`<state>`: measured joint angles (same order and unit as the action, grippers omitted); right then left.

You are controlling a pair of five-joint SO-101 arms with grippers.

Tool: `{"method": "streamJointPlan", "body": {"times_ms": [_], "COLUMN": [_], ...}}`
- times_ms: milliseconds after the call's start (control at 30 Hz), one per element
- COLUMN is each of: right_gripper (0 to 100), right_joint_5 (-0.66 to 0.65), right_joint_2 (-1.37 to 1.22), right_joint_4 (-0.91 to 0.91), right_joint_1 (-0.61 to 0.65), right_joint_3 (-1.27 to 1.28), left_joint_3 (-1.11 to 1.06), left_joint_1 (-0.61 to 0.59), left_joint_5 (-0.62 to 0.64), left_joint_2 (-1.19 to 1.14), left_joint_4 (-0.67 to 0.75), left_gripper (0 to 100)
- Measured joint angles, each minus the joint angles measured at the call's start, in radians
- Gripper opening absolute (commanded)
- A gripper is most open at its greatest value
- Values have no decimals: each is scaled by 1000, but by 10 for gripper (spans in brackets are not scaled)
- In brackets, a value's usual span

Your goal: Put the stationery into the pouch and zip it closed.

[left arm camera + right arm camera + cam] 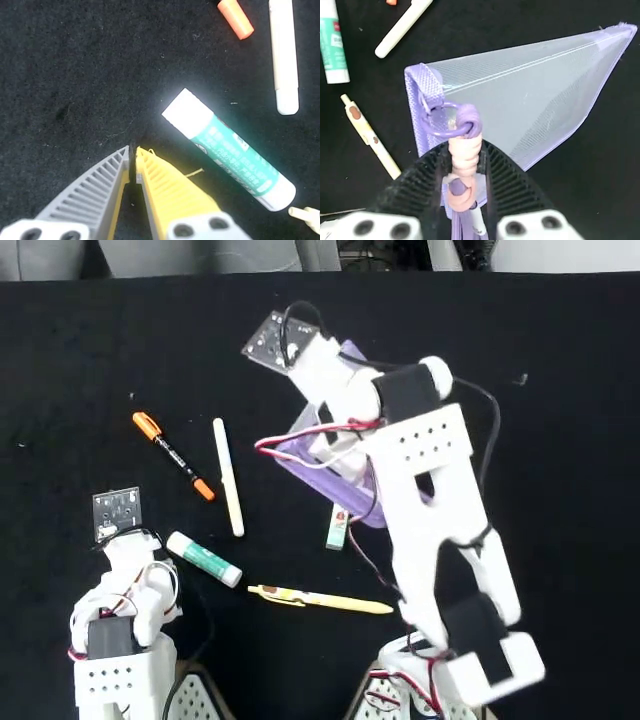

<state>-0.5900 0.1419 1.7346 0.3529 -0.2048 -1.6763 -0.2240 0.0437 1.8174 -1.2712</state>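
The purple mesh pouch (535, 95) hangs from my right gripper above the table's centre, partly under my right arm, with its purple edge (300, 458) showing. My right gripper (465, 150) is shut on the pink cord pull tied to the zipper ring at the pouch's corner. An orange marker (172, 454), a cream pen (228, 476), a glue stick (204, 559) and a yellow pen (320, 598) lie loose on the black cloth. My left gripper (133, 156) is shut and holds nothing. It hovers just beside the white cap end of the glue stick (227, 156).
A small slim item (337, 527) lies by the pouch's near edge. The black table cloth (80, 360) is bare at the left and at the far right. The right arm (430, 500) spans from the front edge to the pouch.
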Motion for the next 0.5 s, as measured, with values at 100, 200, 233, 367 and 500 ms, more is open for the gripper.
{"method": "streamJointPlan", "body": {"times_ms": [100, 200, 233, 367, 500], "right_gripper": [11, 11, 11, 11, 11], "right_joint_5": [32, 94, 103, 117, 118], "right_joint_2": [54, 110, 133, 241, 359], "right_joint_4": [0, -8, -12, -63, -181], "right_joint_1": [2, 2, 2, 2, 2], "right_joint_3": [61, 133, 158, 272, 428], "left_joint_3": [0, 0, 0, 0, 0], "left_joint_1": [0, 0, 0, 0, 0], "left_joint_5": [0, 0, 0, 0, 0], "left_joint_2": [0, 0, 0, 0, 0], "left_joint_4": [0, 0, 0, 0, 0], "left_gripper": [30, 30, 30, 30, 30]}}
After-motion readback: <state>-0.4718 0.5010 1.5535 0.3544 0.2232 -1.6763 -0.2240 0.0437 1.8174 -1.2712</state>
